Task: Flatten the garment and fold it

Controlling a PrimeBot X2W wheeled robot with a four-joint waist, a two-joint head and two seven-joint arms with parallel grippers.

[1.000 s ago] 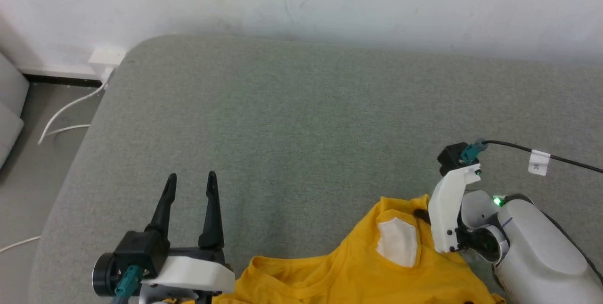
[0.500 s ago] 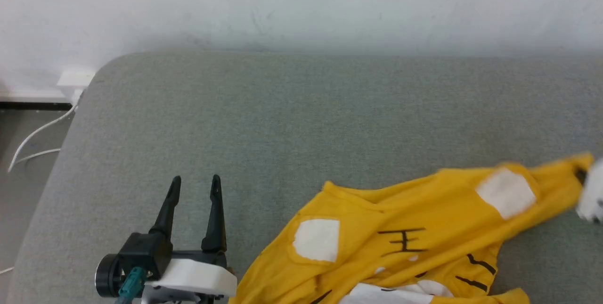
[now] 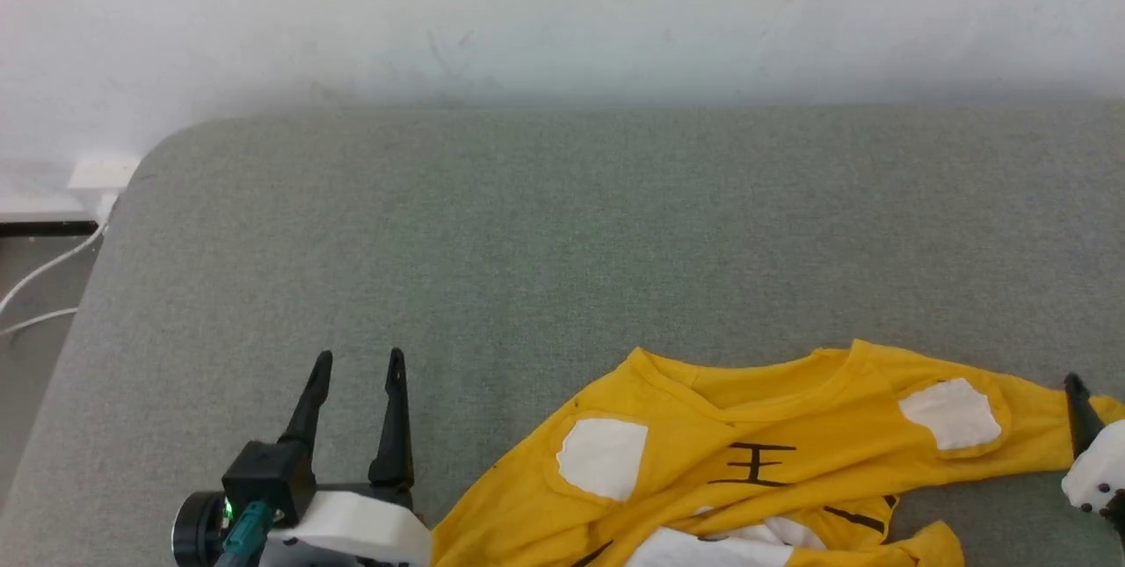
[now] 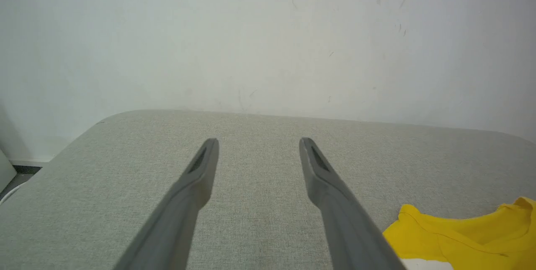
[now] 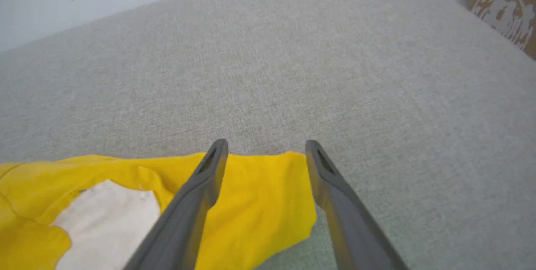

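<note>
A bright yellow soft-cloth T-shirt [image 3: 844, 453] lies rumpled in the lower right of the head view, on a grey-green fabric-covered pad with a rounded corner [image 3: 527, 224]. The bottom edge of the frame cuts off its lower part, so the hem is out of sight, and of a white printed shape [image 3: 703, 549] only the top shows. A fold of cloth at the lower right covers some of the print. Two white patches, one at the left [image 3: 602, 457] and one at the right [image 3: 954, 413], and a few black strokes [image 3: 751, 461] between them are plain to see.

The shirt's long axis runs left to right across the frame. Its neckline [image 3: 765, 382] points toward the top of the frame and the white wall [image 3: 562, 4]. One sleeve stretches to the right edge.

There the right gripper is mostly cut off, with one dark finger [image 3: 1079, 409] and a bit of white housing showing. In the right wrist view, the right gripper [image 5: 266, 142] has its jaws spread wide and grips nothing. The sleeve end of the shirt [image 5: 259, 203] lies flat on the pad under and between the fingers, but whether they touch it is unclear.

The left gripper [image 3: 360, 356] sits at the lower left, just beside the shirt's left edge. Its jaws are wide apart and empty. In the left wrist view, the left gripper [image 4: 258, 141] is over bare pad, with a corner of the shirt [image 4: 460, 236] at the lower right.

White cables [image 3: 44, 277] trail off the left edge. A brown thing with pale blotches [image 5: 506, 6] in the upper right of the right wrist view is too cropped to identify.
</note>
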